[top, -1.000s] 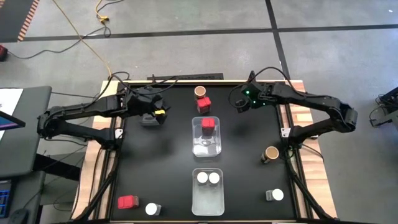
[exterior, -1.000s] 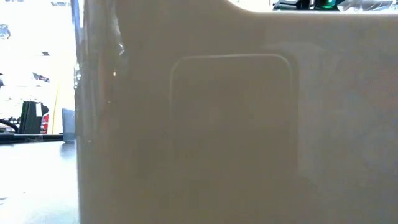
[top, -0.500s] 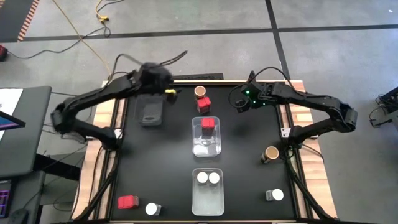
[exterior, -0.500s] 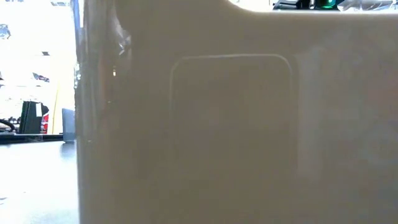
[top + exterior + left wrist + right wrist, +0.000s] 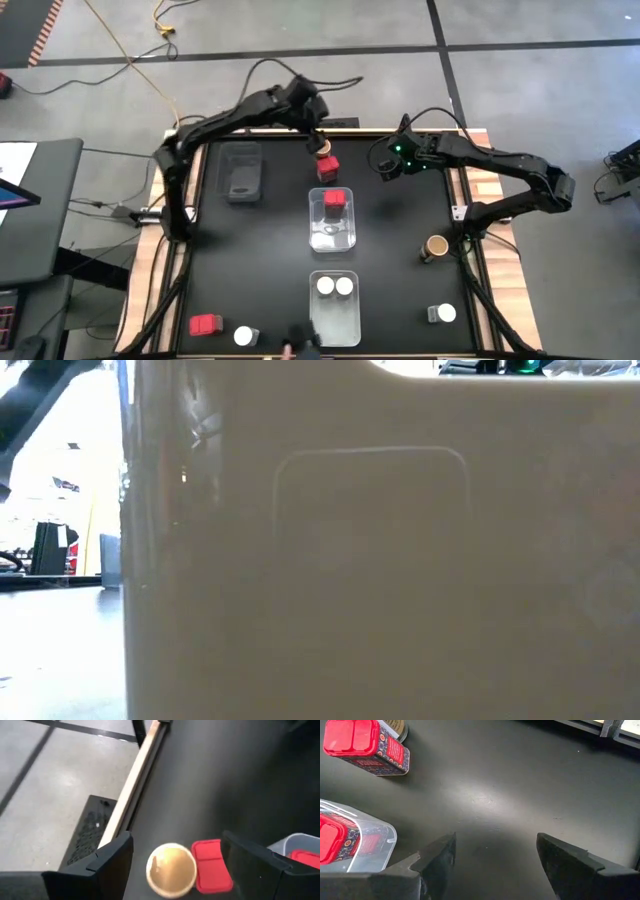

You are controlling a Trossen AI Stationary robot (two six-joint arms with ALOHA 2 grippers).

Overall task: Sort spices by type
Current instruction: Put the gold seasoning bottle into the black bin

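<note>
Overhead, left gripper [image 5: 172, 865] above a tan-topped jar [image 5: 170, 870] at the table's far edge, fingers [image 5: 112, 860] spread wide, jar top showing between them, untouched. Just beside the jar, nearer the other finger, a red box [image 5: 212, 865], half hidden behind that finger. Beyond that finger, a clear tub [image 5: 300, 851] cut off at the frame edge, a red box inside [image 5: 305, 857] barely showing.

Right gripper [image 5: 495, 852] well above bare black table [image 5: 520, 780], fingers apart, nothing between. Ahead of its fingers the red box [image 5: 365, 745], a jar behind it mostly cut off.

Elsewhere: second tub [image 5: 334, 306] with two white-lidded jars [image 5: 335, 286]; another tan jar [image 5: 435, 247], a white jar [image 5: 442, 314], a red box [image 5: 205, 324] and a white jar [image 5: 243, 336] loose. Low view blocked by a pale tub wall [image 5: 380, 560].
</note>
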